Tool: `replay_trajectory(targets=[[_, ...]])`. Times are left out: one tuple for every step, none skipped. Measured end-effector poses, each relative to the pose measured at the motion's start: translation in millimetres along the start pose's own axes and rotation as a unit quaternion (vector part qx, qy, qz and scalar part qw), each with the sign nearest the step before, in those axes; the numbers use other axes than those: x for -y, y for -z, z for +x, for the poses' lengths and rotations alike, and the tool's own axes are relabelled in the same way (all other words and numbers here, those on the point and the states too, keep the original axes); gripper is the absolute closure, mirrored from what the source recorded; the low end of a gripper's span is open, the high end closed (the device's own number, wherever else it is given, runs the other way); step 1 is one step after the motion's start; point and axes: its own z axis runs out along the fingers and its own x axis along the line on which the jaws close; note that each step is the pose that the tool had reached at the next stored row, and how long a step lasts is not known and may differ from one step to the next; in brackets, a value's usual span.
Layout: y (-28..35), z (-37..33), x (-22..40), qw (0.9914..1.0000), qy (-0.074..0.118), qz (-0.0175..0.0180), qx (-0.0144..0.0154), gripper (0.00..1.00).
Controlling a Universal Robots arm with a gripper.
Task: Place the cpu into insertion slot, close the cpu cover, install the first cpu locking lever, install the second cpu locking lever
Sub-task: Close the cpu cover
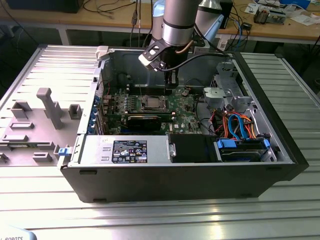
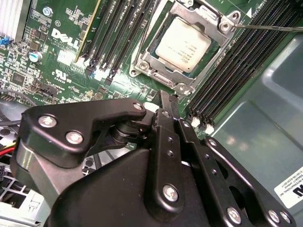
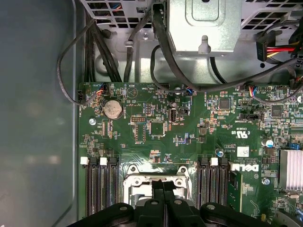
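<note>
The cpu (image 2: pixel 183 43), a grey-tan square chip, lies in the insertion slot (image 1: pixel 152 103) on the green motherboard. The silver cpu cover (image 2: pixel 163 78) lies flat around it, framing the chip. One thin locking lever (image 2: pixel 270 28) stands upright from a corner of the socket. A second thin lever (image 2: pixel 146 34) runs along the socket's side by the memory slots. My gripper (image 2: pixel 166 97) is shut with nothing in it, its tips just beside the socket's edge. In the first wrist view the gripper (image 3: pixel 164 183) sits over the socket frame (image 3: pixel 135 171). In the exterior view the gripper (image 1: pixel 171 86) hangs above the board, towards that view's right of the socket.
Black memory slots (image 2: pixel 236 61) flank the socket on both sides. A long black card (image 1: pixel 145 120) lies in front of the socket. Cables and a drive cage (image 1: pixel 222 92) stand at the exterior view's right, a power supply (image 1: pixel 125 150) at the front. The case walls (image 1: pixel 175 177) enclose the board.
</note>
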Motion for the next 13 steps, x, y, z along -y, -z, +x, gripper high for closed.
replay_trajectory(targets=[[0.0,0.0,0.0,1.00000,0.000,0.0000,0.0000,0.89],[0.0,0.0,0.1,1.00000,0.000,0.0000,0.0000,0.89],[-0.1,0.0,0.7,1.00000,0.000,0.0000,0.0000,0.89],[-1.1,0.0,4.0,1.00000,0.000,-0.0001,-0.0004,0.89],[-2.0,0.1,6.7,1.00000,0.000,-0.0001,-0.0003,0.89],[-3.1,0.1,9.4,1.00000,0.001,0.0000,-0.0003,0.89],[-5.9,0.1,15.8,1.00000,0.001,0.0000,-0.0003,0.89],[-7.9,0.2,19.5,1.00000,0.001,0.0000,-0.0002,0.89],[-9.8,0.2,22.8,1.00000,0.001,0.0000,-0.0002,0.89],[-11.7,0.2,26.5,1.00000,0.001,0.0000,-0.0003,0.89],[-12.7,0.3,29.2,1.00000,0.001,0.0000,-0.0002,0.89],[-13.4,0.3,33.7,1.00000,0.001,0.0000,-0.0002,0.89],[-14.0,0.4,37.7,1.00000,0.001,0.0000,-0.0002,0.89]])
